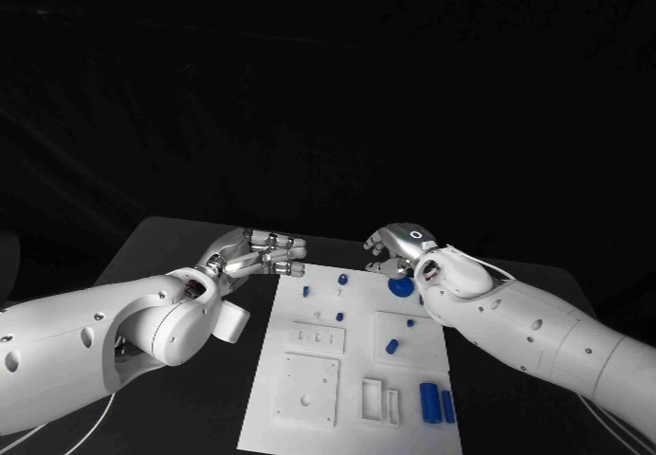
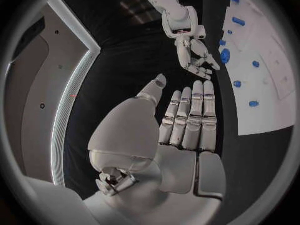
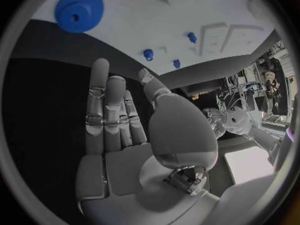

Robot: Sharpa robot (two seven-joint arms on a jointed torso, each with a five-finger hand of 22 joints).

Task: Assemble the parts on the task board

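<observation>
The left hand (image 1: 263,254) hangs over the black table (image 1: 178,237), just beside the far left corner of the task board (image 1: 358,379). In the left wrist view its fingers (image 2: 190,117) lie straight and side by side, with the thumb a little apart. There is nothing in it, so it is let go and loose.

The task board is the white plate in the middle of the table. Its near edge is cut off at the bottom of the head view. Small blue parts (image 1: 339,298) stand on the far half, and they are short cylinders and pegs. Two longer blue pegs (image 1: 436,403) lie side by side near the right edge. Some raised white frames (image 1: 381,399) sit on the near half and are hard to see, white on white.

A round blue gear (image 1: 401,284) lies at the far right corner of the board. The right arm hides part of it in the head view. In the right wrist view it shows whole, with a small hole in its middle.

The right hand (image 1: 401,245) is above the far right corner, near the gear but not touching it. Its fingers (image 3: 105,112) are bent toward the thumb and hold nothing.
</observation>
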